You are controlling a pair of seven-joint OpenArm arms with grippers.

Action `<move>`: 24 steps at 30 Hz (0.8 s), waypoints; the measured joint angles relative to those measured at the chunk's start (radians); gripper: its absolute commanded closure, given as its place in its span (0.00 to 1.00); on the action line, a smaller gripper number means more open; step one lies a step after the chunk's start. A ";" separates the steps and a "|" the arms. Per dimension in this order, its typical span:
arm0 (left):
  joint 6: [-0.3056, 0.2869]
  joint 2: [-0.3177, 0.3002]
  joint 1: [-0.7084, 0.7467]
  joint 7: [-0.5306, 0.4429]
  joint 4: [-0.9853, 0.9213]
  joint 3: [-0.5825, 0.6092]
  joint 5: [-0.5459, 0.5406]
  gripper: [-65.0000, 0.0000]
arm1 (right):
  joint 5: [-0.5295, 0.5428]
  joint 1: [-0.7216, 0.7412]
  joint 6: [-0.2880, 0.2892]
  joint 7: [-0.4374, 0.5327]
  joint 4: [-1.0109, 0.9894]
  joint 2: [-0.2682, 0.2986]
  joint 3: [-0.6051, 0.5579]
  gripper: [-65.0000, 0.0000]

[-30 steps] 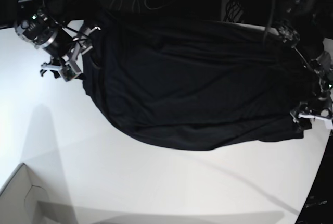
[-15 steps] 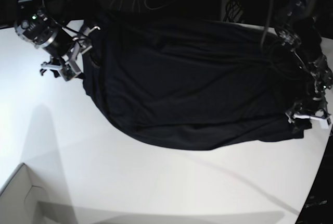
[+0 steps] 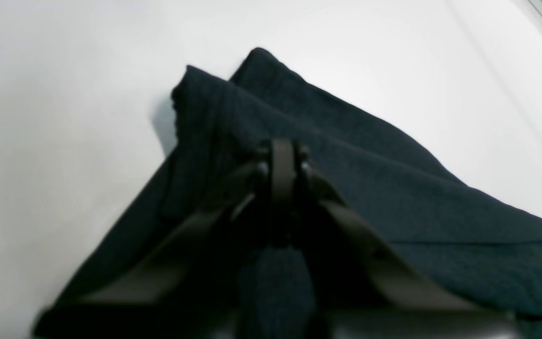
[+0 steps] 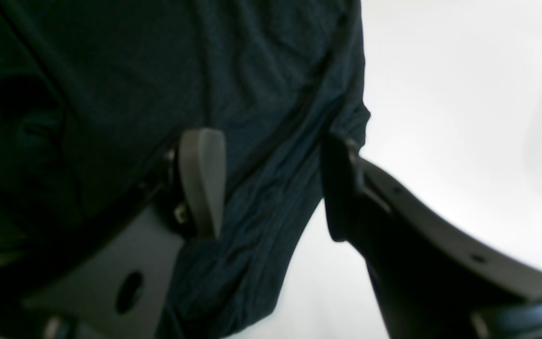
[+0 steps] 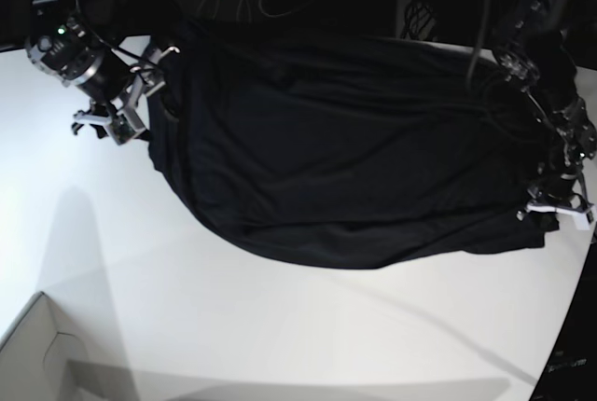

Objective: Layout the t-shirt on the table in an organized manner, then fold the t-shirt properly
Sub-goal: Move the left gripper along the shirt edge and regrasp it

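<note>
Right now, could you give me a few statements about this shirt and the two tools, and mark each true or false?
1. The t-shirt is black. True.
2. The left tool is wide open. False: it is shut on the t-shirt's corner.
3. The right tool is open, astride the t-shirt's edge. True.
4. The t-shirt is neatly folded. False: it lies spread out on the table.
5. A cardboard box corner shows on the table. True.
</note>
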 measured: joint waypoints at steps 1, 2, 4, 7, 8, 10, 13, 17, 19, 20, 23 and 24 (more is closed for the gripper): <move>0.000 0.000 0.000 0.001 0.001 -0.002 0.000 1.00 | 0.000 0.000 0.000 0.000 0.000 0.000 0.000 0.49; 0.000 0.000 0.000 0.000 0.001 -0.005 0.000 1.00 | 0.000 0.000 0.000 0.000 0.000 0.000 0.000 0.49; 0.000 -0.003 0.000 0.000 0.002 -0.006 -0.002 0.98 | 0.000 -0.003 0.000 0.000 0.000 0.000 0.000 0.49; -0.001 -0.017 0.000 0.003 0.002 -0.006 -0.002 0.85 | 0.000 -0.003 0.000 0.000 0.000 0.000 0.000 0.49; 0.000 -0.023 0.000 0.009 0.007 -0.005 0.002 0.79 | 0.000 -0.003 0.000 0.000 0.000 0.000 0.000 0.49; 0.049 -0.031 0.003 0.007 0.033 0.000 0.002 0.65 | 0.000 -0.003 0.000 0.000 0.000 0.000 0.000 0.49; 0.168 -0.039 0.000 -0.014 0.052 0.000 0.001 0.43 | 0.000 -0.006 0.000 -0.001 0.000 0.000 0.000 0.49; 0.254 -0.036 0.003 -0.008 0.046 0.000 0.001 0.41 | 0.000 -0.006 0.000 0.000 0.000 0.000 0.000 0.49; 0.254 -0.036 0.006 -0.007 0.045 0.021 0.002 0.41 | 0.000 -0.006 0.000 0.000 0.000 0.000 0.000 0.49; 0.255 -0.038 0.007 -0.012 0.045 0.058 0.000 0.40 | 0.000 -0.006 0.000 0.000 0.000 0.000 0.000 0.49; 0.254 -0.032 0.003 -0.030 0.045 0.175 -0.008 0.41 | 0.000 -0.006 0.000 0.000 0.000 0.000 0.000 0.49; 0.254 -0.028 0.003 -0.060 0.044 0.206 -0.006 0.41 | 0.000 -0.006 0.000 0.000 0.000 0.000 0.000 0.49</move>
